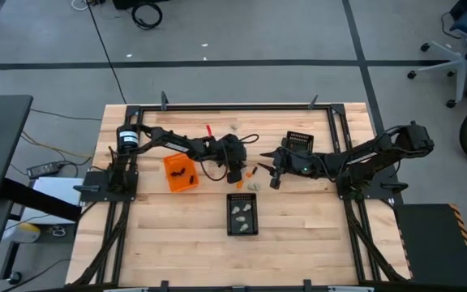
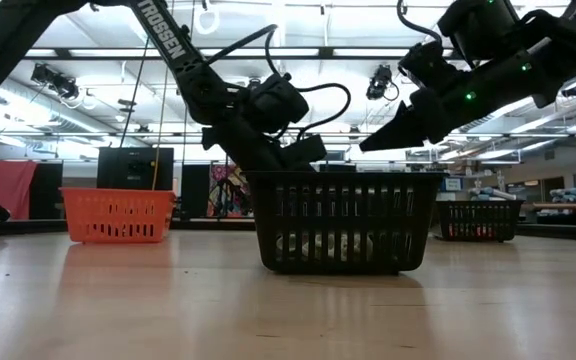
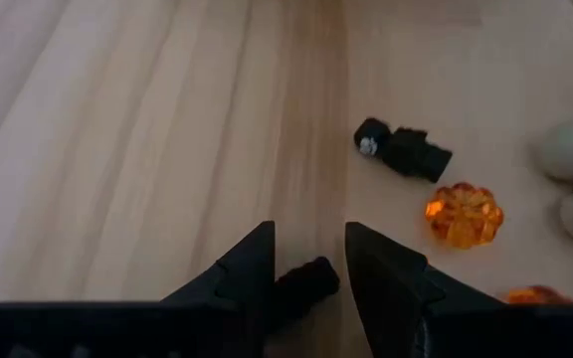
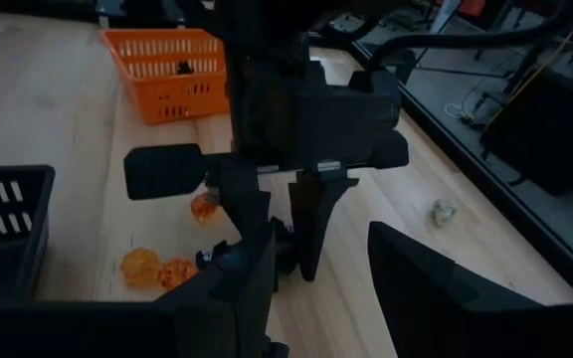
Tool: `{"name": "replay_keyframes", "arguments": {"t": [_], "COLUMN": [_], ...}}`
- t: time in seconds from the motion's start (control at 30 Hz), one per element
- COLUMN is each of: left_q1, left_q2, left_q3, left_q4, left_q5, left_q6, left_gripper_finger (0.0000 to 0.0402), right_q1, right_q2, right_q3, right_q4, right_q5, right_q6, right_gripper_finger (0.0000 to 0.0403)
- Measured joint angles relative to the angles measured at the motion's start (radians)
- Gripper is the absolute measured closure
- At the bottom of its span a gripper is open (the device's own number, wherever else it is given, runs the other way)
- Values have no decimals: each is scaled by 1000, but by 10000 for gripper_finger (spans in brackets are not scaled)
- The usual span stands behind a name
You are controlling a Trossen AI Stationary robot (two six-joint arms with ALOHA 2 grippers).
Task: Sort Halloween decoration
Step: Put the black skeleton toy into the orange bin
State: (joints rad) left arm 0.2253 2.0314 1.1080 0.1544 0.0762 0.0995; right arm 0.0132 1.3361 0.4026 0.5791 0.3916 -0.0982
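Halloween decoration black piece (image 3: pixel 304 283) between open fingers of left pincer (image 3: pixel 306 273), pointing down at table; right pincer (image 4: pixel 316 283) released, hovering nearby

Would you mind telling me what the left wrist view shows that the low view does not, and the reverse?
Only the left wrist view shows the loose pieces on the table: a black piece, an orange pumpkin, and another black piece between the left gripper fingers. Only the low view shows the orange bin, the near black mesh bin and the right gripper. Both show the wooden table.
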Motion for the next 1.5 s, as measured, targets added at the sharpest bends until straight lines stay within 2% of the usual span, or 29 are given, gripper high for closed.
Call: {"name": "replay_keyframes", "arguments": {"t": [0.23, 0.33, 0.5, 0.57, 0.8, 1.13, 1.5], "left_q1": [-1, -3, -5, -6, -9, -79, -132], "left_q2": [-5, -6, -22, -48, -180, -335, -441], "left_q3": [3, 3, 0, -2, -7, -6, -5], "left_q4": [-68, -91, -128, -161, -303, -515, -784], "left_q5": [0, -1, 2, 5, -56, -165, -170], "left_q6": [23, 38, 44, 43, 43, 30, -107], "left_gripper_finger": [279, 310, 385, 395, 399, 400, 401], "right_q1": [0, 0, 0, 0, 0, 0, 0], "right_q2": [0, 0, 0, 0, 0, 0, 0], "right_q3": [0, 0, 0, 0, 0, 0, 0], "right_q4": [4, 4, -2, -7, -7, -6, -5], "right_q5": [0, 0, 0, 0, 0, 0, -1], "right_q6": [1, 1, 1, 1, 1, 2, 3], "right_gripper_finger": [236, 236, 236, 236, 236, 236, 236]}}
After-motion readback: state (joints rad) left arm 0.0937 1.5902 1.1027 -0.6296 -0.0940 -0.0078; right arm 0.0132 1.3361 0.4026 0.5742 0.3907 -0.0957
